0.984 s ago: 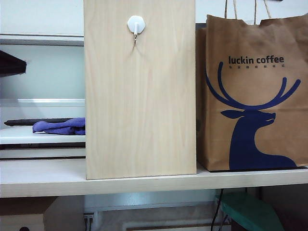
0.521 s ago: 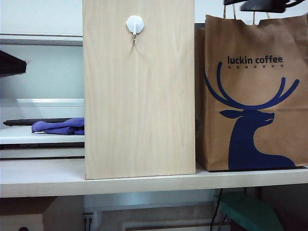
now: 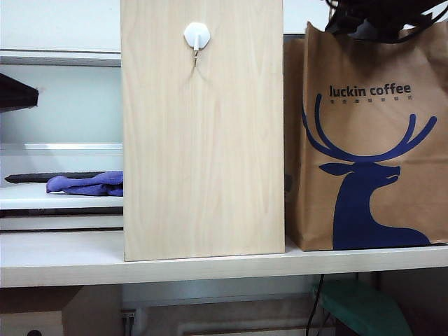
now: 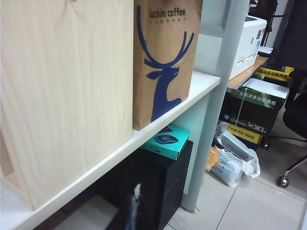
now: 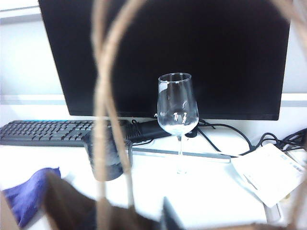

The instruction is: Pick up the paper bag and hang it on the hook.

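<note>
Paper bag under right tool (left tool low)

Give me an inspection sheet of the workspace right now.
Surface: pale shelf carrying the board and bag.
Job's things: paper bag upright on the shelf, right of the wood-grain board; hook bare.
Clutter: purple cloth, wine glass, keyboard, dark cup behind.
Grippers: right hand at the bag's top edge, twisted handles looping before its camera, grip unclear; left hand low, away from the bag, state unclear.
Cables: black leads near the monitor.
Surroundings: paper boxes, printer.
</note>
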Action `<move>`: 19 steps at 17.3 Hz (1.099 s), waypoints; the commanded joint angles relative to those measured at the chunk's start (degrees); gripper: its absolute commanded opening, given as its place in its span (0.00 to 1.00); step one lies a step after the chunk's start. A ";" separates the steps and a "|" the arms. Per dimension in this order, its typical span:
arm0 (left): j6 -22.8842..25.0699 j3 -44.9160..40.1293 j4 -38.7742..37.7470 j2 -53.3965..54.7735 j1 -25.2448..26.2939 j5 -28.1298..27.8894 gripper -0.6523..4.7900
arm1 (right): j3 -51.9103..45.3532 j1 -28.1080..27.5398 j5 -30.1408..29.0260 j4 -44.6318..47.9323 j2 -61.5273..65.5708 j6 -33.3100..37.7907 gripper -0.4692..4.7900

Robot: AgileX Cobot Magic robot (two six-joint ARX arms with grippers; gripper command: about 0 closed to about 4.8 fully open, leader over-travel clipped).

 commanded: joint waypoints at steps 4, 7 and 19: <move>0.13 0.07 0.72 0.00 0.07 0.04 0.11 | 2.47 0.04 -1.01 -9.07 -7.41 0.42 0.09; 0.11 0.07 0.72 0.00 0.09 0.07 0.11 | 2.45 0.07 -1.49 -24.24 -16.61 1.88 0.09; 0.13 0.07 0.70 0.00 7.37 0.04 0.11 | 2.29 35.87 12.46 -32.22 -15.08 4.94 0.09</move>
